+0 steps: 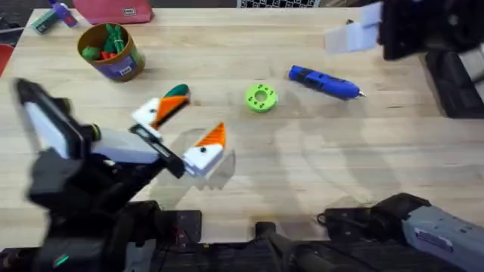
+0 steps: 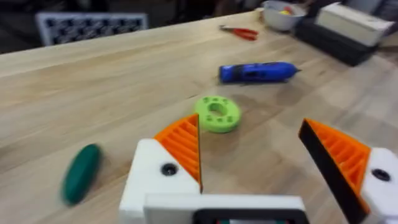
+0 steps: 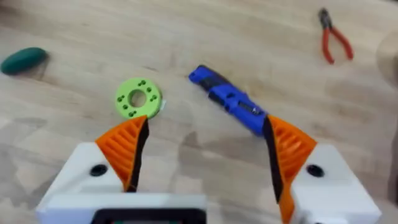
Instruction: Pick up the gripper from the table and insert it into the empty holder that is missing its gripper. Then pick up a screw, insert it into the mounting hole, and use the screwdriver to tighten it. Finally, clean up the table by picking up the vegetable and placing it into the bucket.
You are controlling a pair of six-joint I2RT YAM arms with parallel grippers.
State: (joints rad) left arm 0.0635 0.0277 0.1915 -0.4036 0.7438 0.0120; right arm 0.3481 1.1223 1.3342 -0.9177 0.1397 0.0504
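Note:
The dark green vegetable (image 1: 176, 91) (image 2: 81, 173) (image 3: 23, 60) lies on the wooden table, just beyond my left gripper (image 1: 187, 123) (image 2: 249, 134). That gripper hovers low and open, with nothing between its orange pads. The blue screwdriver (image 1: 324, 83) (image 2: 256, 71) (image 3: 230, 99) lies right of centre, its tip pointing right. My right gripper (image 1: 359, 30) (image 3: 206, 124) is raised at the far right, open and empty, looking down on the screwdriver. The tan bucket (image 1: 112, 51) stands at the far left with green and orange items inside. The loose gripper, the holder and the screw are out of view.
A bright green disc with holes (image 1: 261, 98) (image 2: 217, 113) (image 3: 138, 98) sits between the vegetable and the screwdriver. Red-handled pliers (image 2: 239, 32) (image 3: 333, 40) and a white bowl (image 2: 283, 15) lie far right. A dark box (image 1: 454, 83) sits at the right edge.

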